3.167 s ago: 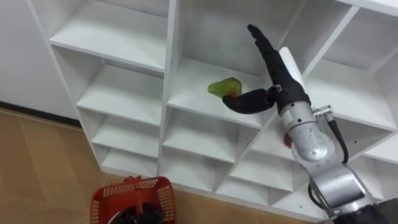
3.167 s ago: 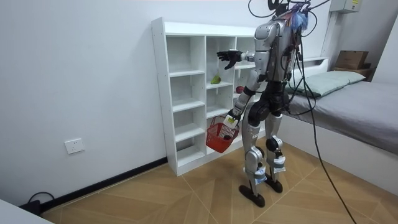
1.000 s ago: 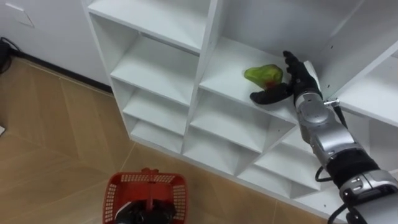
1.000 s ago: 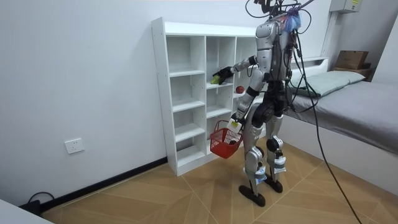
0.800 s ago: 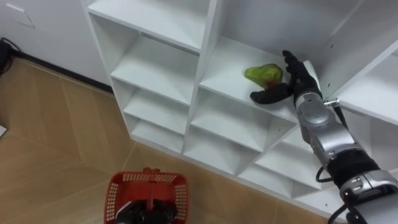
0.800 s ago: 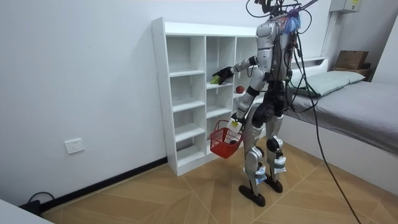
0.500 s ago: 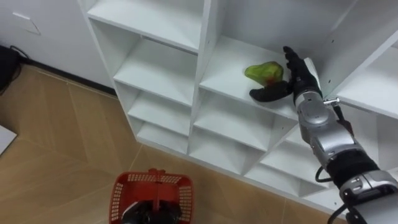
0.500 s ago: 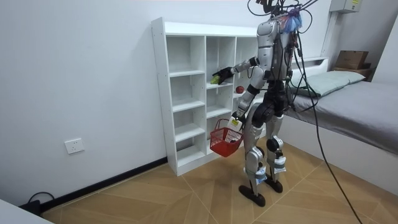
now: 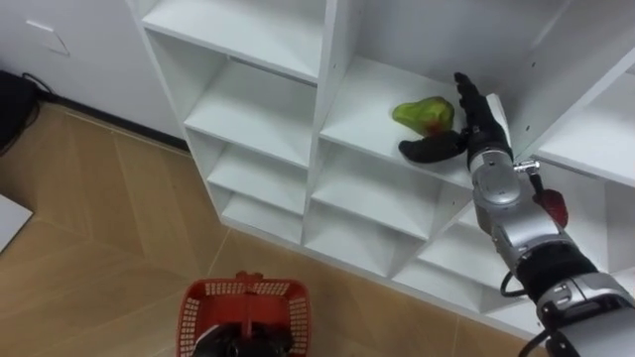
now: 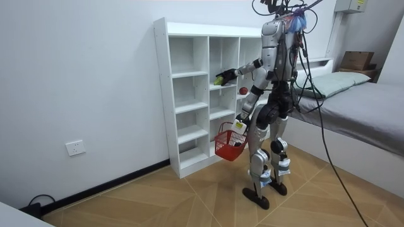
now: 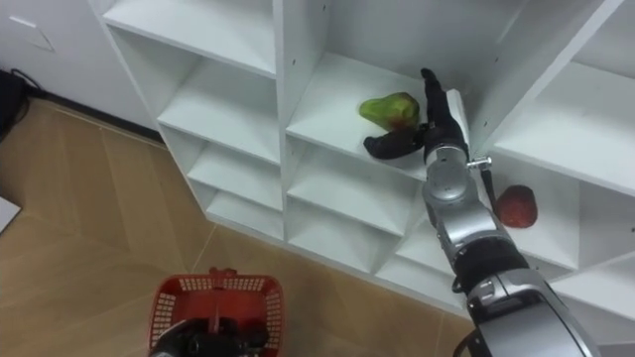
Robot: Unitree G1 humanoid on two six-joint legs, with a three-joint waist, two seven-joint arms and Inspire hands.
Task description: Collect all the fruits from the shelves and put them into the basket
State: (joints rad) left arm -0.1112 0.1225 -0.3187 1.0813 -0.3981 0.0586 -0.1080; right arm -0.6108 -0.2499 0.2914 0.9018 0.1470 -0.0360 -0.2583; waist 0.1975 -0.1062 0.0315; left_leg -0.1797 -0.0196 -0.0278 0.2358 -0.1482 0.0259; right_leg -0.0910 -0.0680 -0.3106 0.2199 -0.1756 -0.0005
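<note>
White closet [image 9: 258, 109] along the wall; robot stands at its front, right arm reaching into the middle column

Green fruit [image 9: 421, 113] lies on a middle-column shelf of the closet; right hand [image 9: 474, 134] is set against it, fingers straight behind, thumb stretched across the front, not clenched; three seconds back that hand was higher in the compartment, in the last second barely shifted; red fruit [image 9: 552, 208] sits one column right, slightly lower; left hand [image 9: 238, 342], below the closet's front, grips the red basket [image 9: 288, 307] by its handle.
</note>
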